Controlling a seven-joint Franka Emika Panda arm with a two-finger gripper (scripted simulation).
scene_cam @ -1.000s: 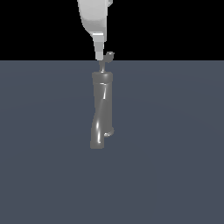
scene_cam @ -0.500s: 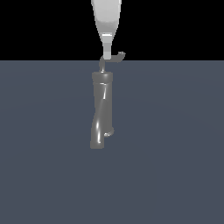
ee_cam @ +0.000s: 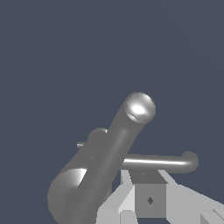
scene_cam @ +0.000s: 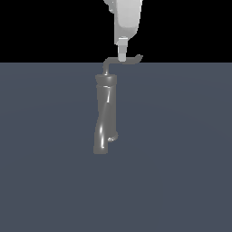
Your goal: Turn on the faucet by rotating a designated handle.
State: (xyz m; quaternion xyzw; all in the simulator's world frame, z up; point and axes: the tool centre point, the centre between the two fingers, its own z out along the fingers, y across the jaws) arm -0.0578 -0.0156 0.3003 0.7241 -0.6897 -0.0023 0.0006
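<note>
1. My gripper (scene_cam: 122, 57) hangs straight down over the faucet (scene_cam: 105, 115), with a white fingertip (scene_cam: 122, 50) down against the handle (scene_cam: 123, 60). Whether my fingers are spread or pressed together I cannot tell; in the exterior view they line up as one narrow stub, and the wrist view shows only blocky white finger parts (ee_cam: 146, 199) right beside the rod.

2. The faucet stands upright on the flat grey floor (scene_cam: 181, 172), roughly in the middle of the exterior view. Its twisted column rises from a wider foot, and a long curved spout comes forward and down, ending low on the exterior view's left side.

3. The handle rises from the top of the column, bends at a curved elbow, then runs level toward the exterior view's right and ends in a small upturned tip (scene_cam: 139, 57).

4. I judge the rod stiff, smooth and slippery (polished metal, thin next to the body), so a sideways push could slide along it. The body looks heavy and fixed and should not tip.

5. The best place to bear on is well out along the level stretch, toward the tip, where leverage is greatest. The upturned end should stop my finger slipping off.

6. There are no containers in view, and no water shows at the spout.
</note>
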